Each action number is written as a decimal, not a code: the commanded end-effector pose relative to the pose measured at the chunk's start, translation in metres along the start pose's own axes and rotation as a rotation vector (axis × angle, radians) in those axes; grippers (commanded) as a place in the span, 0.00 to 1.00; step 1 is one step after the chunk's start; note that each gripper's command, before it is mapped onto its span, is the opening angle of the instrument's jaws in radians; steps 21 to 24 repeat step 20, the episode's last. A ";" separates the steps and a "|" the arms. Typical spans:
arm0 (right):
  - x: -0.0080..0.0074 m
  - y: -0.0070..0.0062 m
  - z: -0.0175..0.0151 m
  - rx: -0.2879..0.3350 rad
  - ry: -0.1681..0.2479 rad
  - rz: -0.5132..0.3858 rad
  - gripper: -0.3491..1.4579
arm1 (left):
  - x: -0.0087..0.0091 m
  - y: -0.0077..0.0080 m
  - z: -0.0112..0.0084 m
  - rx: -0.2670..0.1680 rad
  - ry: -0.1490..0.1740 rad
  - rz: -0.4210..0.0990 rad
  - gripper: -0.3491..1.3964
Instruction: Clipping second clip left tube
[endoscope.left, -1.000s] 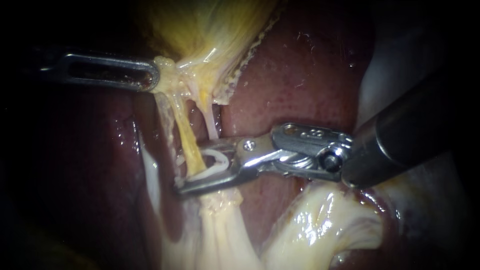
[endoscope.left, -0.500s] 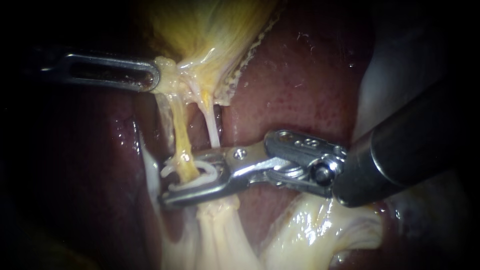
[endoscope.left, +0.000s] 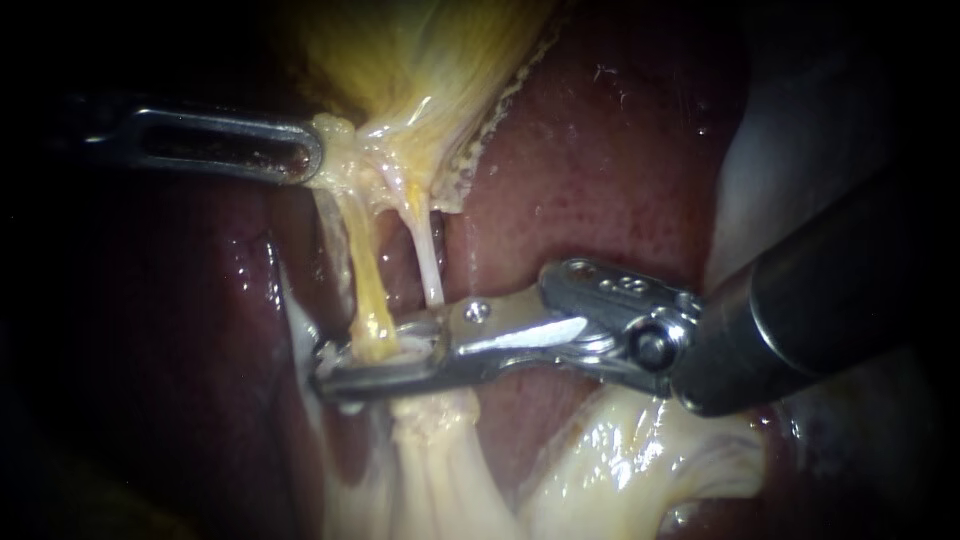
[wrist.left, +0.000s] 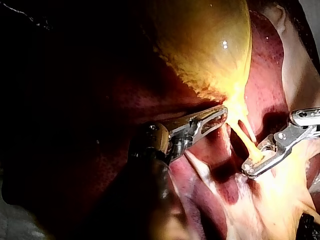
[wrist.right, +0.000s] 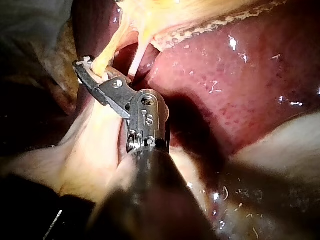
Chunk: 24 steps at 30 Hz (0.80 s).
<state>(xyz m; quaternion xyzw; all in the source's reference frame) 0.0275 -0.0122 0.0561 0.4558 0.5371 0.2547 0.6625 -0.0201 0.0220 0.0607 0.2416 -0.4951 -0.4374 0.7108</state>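
Tube (endoscope.left: 364, 280) yellow, taut, slender

- Left instrument (endoscope.left: 312, 158): comes in from 9 o'clock and lies nearly level. Its jaws point to 3 o'clock and are closed together on tissue (endoscope.left: 338, 150).
- Right instrument (endoscope.left: 328, 365): its dark shaft comes in from 3 o'clock. The wrist is bent so the jaws point toward 9 o'clock, squeezed nearly flat around the left tube (endoscope.left: 368, 300).
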 end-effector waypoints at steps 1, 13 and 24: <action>0.0000 0.0000 0.0000 -0.012 0.007 0.025 0.00 | 0.0000 0.0000 0.0000 0.000 0.000 0.000 0.00; -0.0003 0.0006 -0.0001 -0.021 0.013 0.035 0.00 | 0.0000 0.0000 0.0001 0.000 0.000 0.000 0.00; -0.0004 0.0007 -0.0002 -0.021 0.013 0.041 0.00 | -0.0001 0.0000 0.0002 -0.001 0.000 0.000 0.00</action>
